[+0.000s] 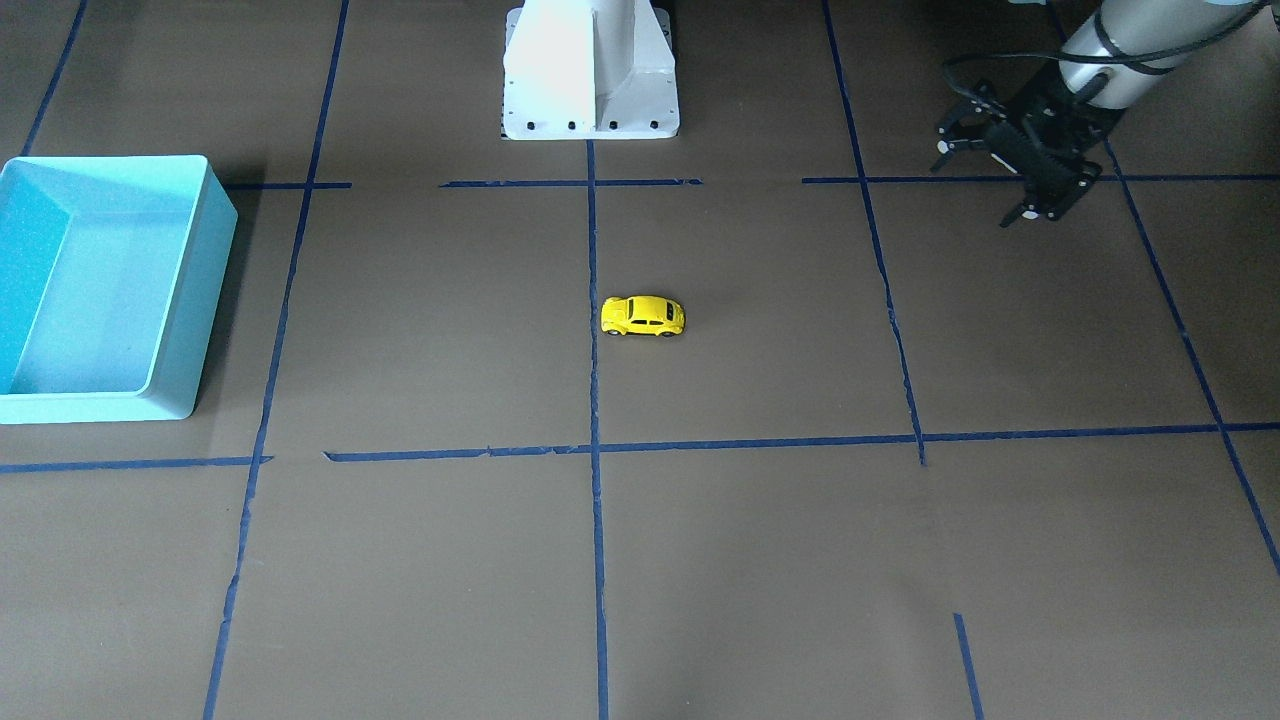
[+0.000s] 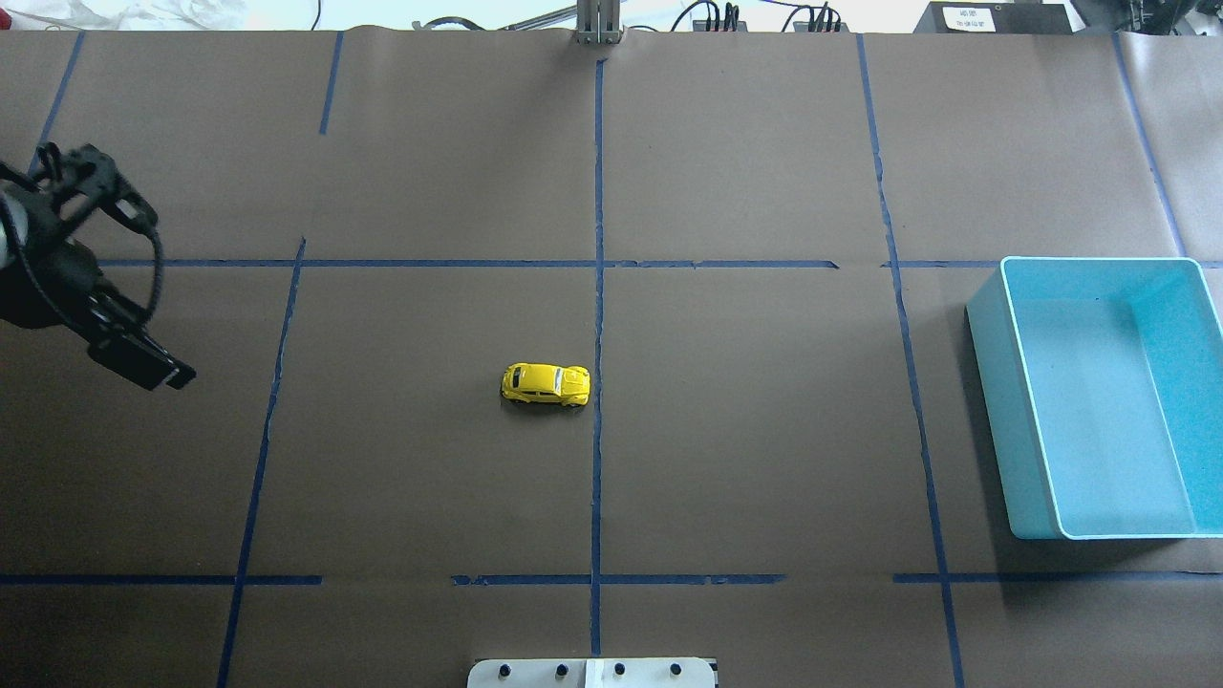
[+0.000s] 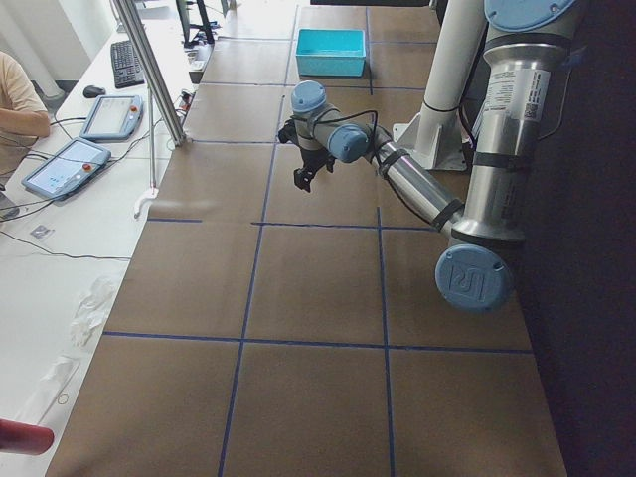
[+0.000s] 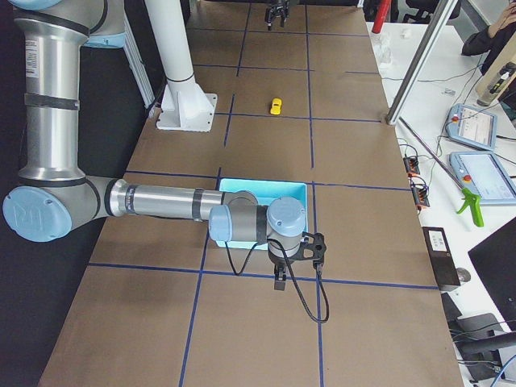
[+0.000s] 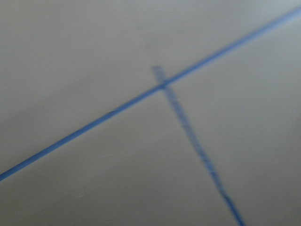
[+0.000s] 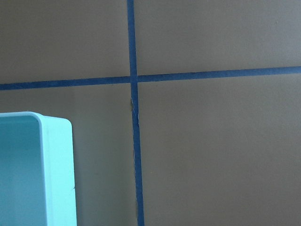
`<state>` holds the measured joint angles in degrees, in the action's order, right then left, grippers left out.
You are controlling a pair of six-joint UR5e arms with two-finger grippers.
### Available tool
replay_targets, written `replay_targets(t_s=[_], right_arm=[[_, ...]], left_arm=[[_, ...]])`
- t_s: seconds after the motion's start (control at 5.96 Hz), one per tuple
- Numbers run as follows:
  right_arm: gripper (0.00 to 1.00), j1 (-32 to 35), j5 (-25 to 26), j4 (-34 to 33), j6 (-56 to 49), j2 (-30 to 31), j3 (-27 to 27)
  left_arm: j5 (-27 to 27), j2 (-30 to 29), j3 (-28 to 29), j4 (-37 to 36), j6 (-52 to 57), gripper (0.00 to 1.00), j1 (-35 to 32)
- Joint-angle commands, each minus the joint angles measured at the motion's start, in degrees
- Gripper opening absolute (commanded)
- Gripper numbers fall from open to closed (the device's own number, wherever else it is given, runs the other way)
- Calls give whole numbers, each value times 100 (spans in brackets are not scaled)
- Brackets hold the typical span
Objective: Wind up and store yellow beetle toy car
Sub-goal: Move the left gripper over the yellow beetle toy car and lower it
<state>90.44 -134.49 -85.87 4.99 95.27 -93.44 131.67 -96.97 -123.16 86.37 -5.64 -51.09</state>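
The yellow beetle toy car [image 1: 643, 315] stands on its wheels near the table's middle, beside a blue tape line; it also shows in the overhead view [image 2: 546, 384] and far off in the exterior right view [image 4: 276, 106]. My left gripper [image 1: 980, 182] is open and empty, hovering far from the car at the table's left end [image 2: 88, 177]. My right gripper [image 4: 294, 260] shows only in the exterior right view, just outside the turquoise bin [image 4: 242, 187]; it is open.
The turquoise bin [image 2: 994, 330] is empty at the table's right end [image 1: 205, 300]; its corner shows in the right wrist view [image 6: 54, 160]. The robot's white base [image 1: 590, 110] stands at the near edge. Blue tape lines cross the brown table.
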Motion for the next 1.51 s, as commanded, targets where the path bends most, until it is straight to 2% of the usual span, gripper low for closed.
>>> replay_targets(t_s=[0.0, 0.17, 0.34, 0.5, 0.67, 0.84, 1.01, 1.17, 1.34], right_arm=[[100, 0, -6, 0, -7, 0, 1], [100, 0, -7, 0, -16, 0, -8], [100, 0, -15, 0, -33, 0, -16], [100, 0, -15, 0, -42, 0, -17], [100, 0, -15, 0, -42, 0, -17], [100, 0, -15, 0, -51, 0, -17], [100, 0, -15, 0, -51, 0, -17], [100, 0, -15, 0, -51, 0, -17], [100, 0, -15, 0, -51, 0, -17]], left_arm=[[-735, -635, -6, -442, 10, 100, 948], [-974, -1161, 142, -968, 10, 100, 1579], [-1325, -1802, 483, -1347, 19, 100, 1672], [-1433, -2182, 730, -1403, 19, 100, 1769], [-1503, -2804, 1150, -1682, 28, 100, 1778], [-1922, -3323, 1711, -1798, 106, 100, 1891], [-2178, -3590, 1995, -1843, 1090, 100, 2145], [-2842, -3975, 2424, -1930, 1648, 100, 2321], [-3266, -4353, 2663, -2140, 1680, 100, 2689]])
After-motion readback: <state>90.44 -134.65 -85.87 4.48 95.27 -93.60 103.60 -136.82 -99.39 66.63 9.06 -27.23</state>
